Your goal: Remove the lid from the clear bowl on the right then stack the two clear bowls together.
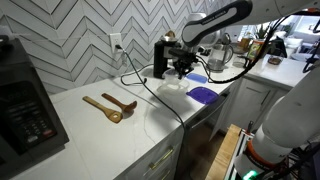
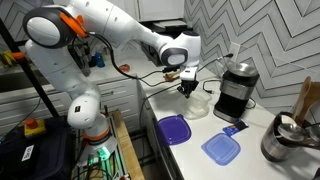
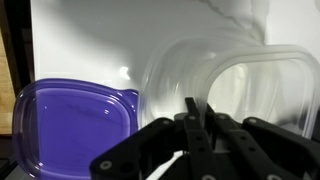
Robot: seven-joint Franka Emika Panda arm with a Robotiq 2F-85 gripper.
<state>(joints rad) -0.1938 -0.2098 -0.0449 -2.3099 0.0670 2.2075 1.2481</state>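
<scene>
My gripper (image 3: 196,112) is low over the white counter, its fingers pinched together on the near rim of a clear bowl (image 3: 262,72). A second clear bowl outline (image 3: 165,62) overlaps it just behind; I cannot tell whether they are nested. In both exterior views the gripper (image 1: 180,68) (image 2: 187,88) sits on the faint clear bowls (image 1: 172,86) (image 2: 196,106). The small light-blue lid (image 2: 222,148) lies flat on the counter, apart from the bowls; it also shows in an exterior view (image 1: 197,78).
A larger violet-blue flat lid (image 3: 70,120) (image 2: 173,130) (image 1: 204,95) lies beside the bowls. A black coffee maker (image 2: 232,90) stands close behind them. Two wooden spoons (image 1: 110,106) lie mid-counter, and a black appliance (image 1: 25,115) stands at the far end.
</scene>
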